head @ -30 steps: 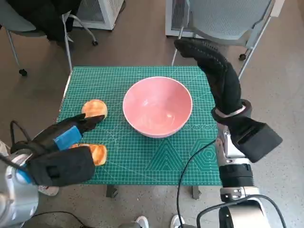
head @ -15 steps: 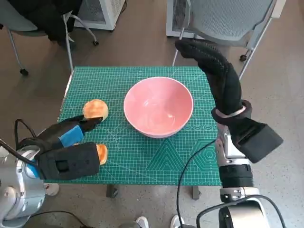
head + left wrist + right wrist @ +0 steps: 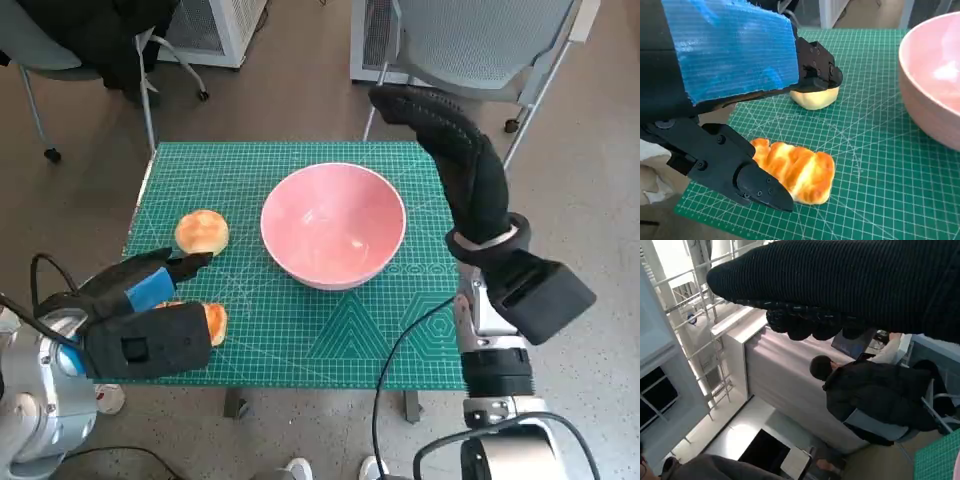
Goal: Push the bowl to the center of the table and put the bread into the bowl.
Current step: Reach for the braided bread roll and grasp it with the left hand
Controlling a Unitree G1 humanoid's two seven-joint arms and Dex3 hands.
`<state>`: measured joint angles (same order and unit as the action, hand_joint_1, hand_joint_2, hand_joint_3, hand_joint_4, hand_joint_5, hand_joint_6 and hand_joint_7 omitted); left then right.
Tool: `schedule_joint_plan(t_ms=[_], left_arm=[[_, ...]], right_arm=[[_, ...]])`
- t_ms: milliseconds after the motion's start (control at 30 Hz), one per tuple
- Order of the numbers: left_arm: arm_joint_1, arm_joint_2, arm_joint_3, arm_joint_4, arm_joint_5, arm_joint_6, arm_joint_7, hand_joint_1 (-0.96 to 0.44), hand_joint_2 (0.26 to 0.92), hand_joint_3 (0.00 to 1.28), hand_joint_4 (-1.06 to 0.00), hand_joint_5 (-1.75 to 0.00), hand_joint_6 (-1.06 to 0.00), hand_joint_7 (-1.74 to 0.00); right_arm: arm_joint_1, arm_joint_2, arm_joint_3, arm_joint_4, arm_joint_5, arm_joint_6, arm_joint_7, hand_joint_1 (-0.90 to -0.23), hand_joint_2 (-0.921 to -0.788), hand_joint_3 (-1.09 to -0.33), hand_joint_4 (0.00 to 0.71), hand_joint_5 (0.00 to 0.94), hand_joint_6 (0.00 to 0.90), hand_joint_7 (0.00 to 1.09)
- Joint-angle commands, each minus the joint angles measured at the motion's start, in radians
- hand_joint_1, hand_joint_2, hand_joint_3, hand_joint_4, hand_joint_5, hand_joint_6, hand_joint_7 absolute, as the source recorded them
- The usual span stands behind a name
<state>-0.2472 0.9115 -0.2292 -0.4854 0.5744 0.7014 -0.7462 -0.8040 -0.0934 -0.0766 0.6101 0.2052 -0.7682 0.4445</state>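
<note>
1. The left hand (image 3: 140,300) was low over the near left corner of the green cutting mat (image 3: 330,340), fingers (image 3: 815,62) pointing toward the bowl. In the left wrist view the fingers above and the thumb (image 3: 740,175) below stood apart with nothing between them; the hand held nothing.
2. The right hand (image 3: 455,150) was raised high beside the far right edge of the mat, forearm upright, gloved fingers bent forward over the table's far right corner. It held nothing. In the right wrist view the fingers (image 3: 810,322) looked curled; how far they were closed I could not tell.
3. Bread, count two. The flat glazed bread (image 3: 797,170) lay just under the left hand, beside the thumb tip; contact could not be judged. The round bun (image 3: 202,231) lay just beyond the left fingertips, partly hidden by them in the left wrist view.
4. Bowl, count one. The pink bowl (image 3: 333,224) sat upright about mid-mat, ahead of the left hand and to its inner side, and below and inward of the right hand. Neither hand touched it. It was empty.
5. One person in a dark jacket (image 3: 875,395) showed in the right wrist view.
</note>
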Motion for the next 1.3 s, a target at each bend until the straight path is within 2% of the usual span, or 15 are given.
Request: schedule_joint_plan(t_ms=[33, 433, 967, 1300], left_arm=[[0.014, 0.000, -0.022, 0.021, 0.028, 0.008, -0.016, -0.28, 0.691, 0.00, -0.15, 0.00, -0.30, 0.00], [-0.006, -0.032, -0.071, 0.100, 0.063, 0.021, -0.036, -0.26, 0.694, 0.00, -0.14, 0.00, -0.30, 0.00], [-0.074, -0.097, -0.141, 0.272, 0.088, 0.019, -0.040, -0.26, 0.699, 0.00, -0.14, 0.00, -0.29, 0.00], [-0.109, -0.139, -0.154, 0.380, 0.092, 0.000, -0.020, -0.19, 0.703, 0.00, -0.18, -0.01, -0.31, -0.01]], right_arm=[[0.028, 0.000, -0.001, -0.001, 0.015, 0.019, 0.012, -0.690, -0.921, -0.793, 0.135, 0.000, -0.001, 0.45], [0.035, -0.010, -0.002, -0.010, 0.028, 0.031, 0.021, -0.692, -0.921, -0.795, 0.133, 0.000, -0.001, 0.45], [0.043, -0.026, 0.001, -0.037, 0.030, 0.054, 0.028, -0.691, -0.921, -0.798, 0.132, 0.000, -0.001, 0.45], [0.051, -0.033, 0.000, -0.056, 0.029, 0.062, 0.032, -0.691, -0.921, -0.798, 0.132, 0.000, -0.001, 0.45]])
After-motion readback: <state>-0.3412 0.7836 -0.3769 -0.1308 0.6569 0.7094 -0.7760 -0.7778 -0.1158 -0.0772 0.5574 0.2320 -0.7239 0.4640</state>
